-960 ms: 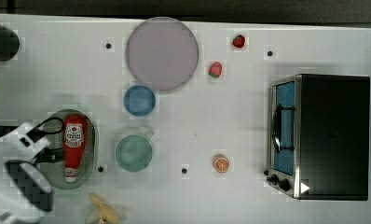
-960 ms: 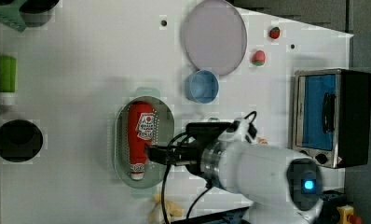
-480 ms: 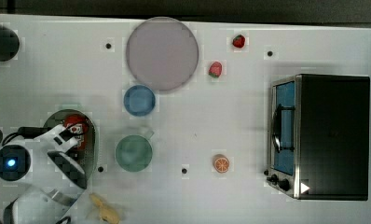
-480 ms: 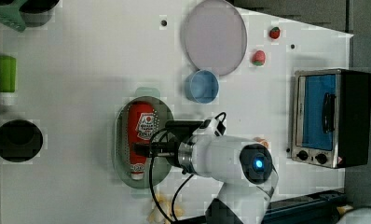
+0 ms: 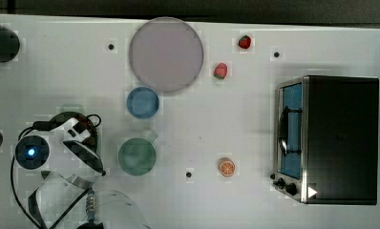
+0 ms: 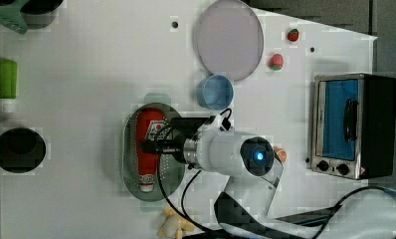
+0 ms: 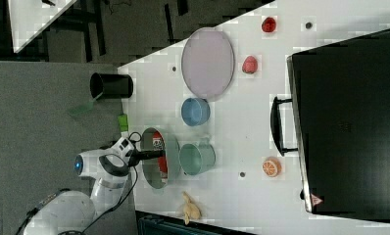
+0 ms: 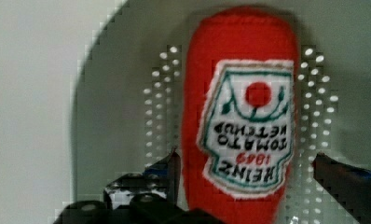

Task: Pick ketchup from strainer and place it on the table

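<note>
Wrist view: gripper (image 8: 244, 163) spread wide astride the ketchup (image 8: 242, 107), not yet grasped, lying in the strainer (image 8: 123, 93); lift and placing remain.

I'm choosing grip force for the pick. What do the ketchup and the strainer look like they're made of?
The ketchup looks like soft matte fabric, perhaps a plush toy: its edges are fuzzy and its label looks stitched on. The strainer looks like rigid, smooth pale green plastic, with rows of small punched holes. Neither is certain from looks alone.

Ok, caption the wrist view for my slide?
Open claw straddling the ketchup lying in the strainer.
</note>
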{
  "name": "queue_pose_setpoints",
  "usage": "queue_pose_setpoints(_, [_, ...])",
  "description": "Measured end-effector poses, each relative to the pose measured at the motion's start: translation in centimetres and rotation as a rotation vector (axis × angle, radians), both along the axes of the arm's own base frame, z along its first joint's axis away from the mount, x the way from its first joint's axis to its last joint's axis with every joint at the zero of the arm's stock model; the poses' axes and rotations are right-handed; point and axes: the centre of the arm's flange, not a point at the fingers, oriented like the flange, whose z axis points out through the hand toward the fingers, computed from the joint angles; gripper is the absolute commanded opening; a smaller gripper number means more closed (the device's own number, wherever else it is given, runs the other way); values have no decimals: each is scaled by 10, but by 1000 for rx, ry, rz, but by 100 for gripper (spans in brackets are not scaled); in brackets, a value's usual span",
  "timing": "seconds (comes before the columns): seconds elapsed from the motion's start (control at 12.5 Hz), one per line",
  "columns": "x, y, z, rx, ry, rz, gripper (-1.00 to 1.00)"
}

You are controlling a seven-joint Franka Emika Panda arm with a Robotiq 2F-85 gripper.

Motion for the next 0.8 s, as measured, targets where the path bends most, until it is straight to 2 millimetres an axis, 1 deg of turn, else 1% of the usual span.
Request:
queue_pose_setpoints(0.08, [4, 0, -3, 1, 5, -12, 100])
queue_pose_setpoints(0.24, [5, 3, -14, 1, 21, -28, 100])
queue_pose_setpoints(0.32, [7, 4, -19, -4, 24, -45, 91])
queue_pose_setpoints(0.4, [10, 5, -24, -7, 22, -59, 67])
queue_pose_setpoints(0.48, [10, 6, -30, -13, 25, -62, 41])
queue_pose_setpoints(0.56, [9, 5, -32, -20, 27, -61, 20])
queue_pose_setpoints(0.8, [8, 11, -26, -16, 24, -66, 19])
